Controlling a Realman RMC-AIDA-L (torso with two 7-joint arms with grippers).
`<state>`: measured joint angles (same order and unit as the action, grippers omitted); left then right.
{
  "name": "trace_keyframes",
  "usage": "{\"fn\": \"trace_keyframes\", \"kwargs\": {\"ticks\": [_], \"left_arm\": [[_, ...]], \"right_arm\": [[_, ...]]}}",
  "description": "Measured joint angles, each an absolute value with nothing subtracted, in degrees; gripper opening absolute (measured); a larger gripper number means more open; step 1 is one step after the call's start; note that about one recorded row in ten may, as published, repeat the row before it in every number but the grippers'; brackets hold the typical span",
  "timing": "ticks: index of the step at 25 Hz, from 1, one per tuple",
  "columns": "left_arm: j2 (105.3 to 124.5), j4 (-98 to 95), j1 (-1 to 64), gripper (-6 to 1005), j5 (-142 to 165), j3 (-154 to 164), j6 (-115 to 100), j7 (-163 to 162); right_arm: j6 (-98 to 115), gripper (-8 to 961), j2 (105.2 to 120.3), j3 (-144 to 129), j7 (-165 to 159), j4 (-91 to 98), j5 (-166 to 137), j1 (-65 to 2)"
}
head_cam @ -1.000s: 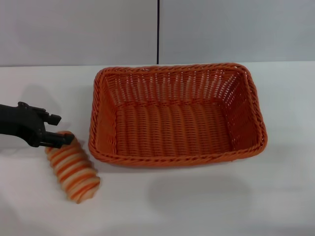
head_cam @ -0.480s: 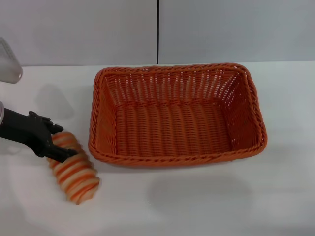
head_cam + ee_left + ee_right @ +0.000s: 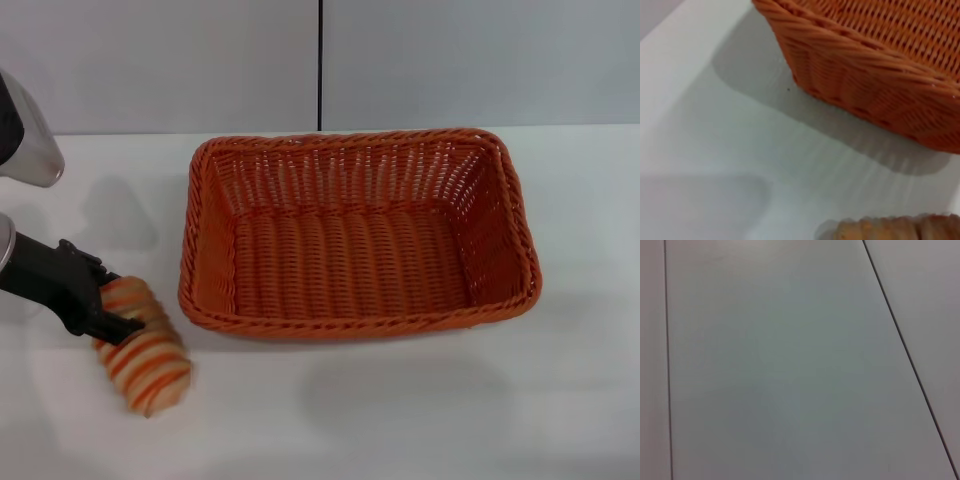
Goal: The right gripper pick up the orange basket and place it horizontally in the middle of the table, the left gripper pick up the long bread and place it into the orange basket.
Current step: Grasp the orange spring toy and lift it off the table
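Since a second ago, the left gripper has slid down along the long bread, and the roll has shifted slightly away from the orange basket. Its black fingers now sit across the striped end of the roll nearest the basket, open around it. The roll lies on the table just off the basket's left front corner, not touching it. The basket stands lengthwise mid-table. The right gripper does not show in any view.

Grey wall panels split by 1 dark vertical seam.
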<state>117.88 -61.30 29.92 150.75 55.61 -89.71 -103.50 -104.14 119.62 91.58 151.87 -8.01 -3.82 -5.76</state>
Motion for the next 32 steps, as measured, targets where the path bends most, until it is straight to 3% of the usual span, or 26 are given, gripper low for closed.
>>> {"fn": "trace_keyframes", "kwargs": {"ticks": [32], "left_arm": [[117.77, -69.33, 28.08, 477, 148.68, 46.2, -94.02, -102.92]], "right_arm": [[-104.06, 573, 119.62, 91.58, 151.36, -6.94, -3.78, -6.5]]}}
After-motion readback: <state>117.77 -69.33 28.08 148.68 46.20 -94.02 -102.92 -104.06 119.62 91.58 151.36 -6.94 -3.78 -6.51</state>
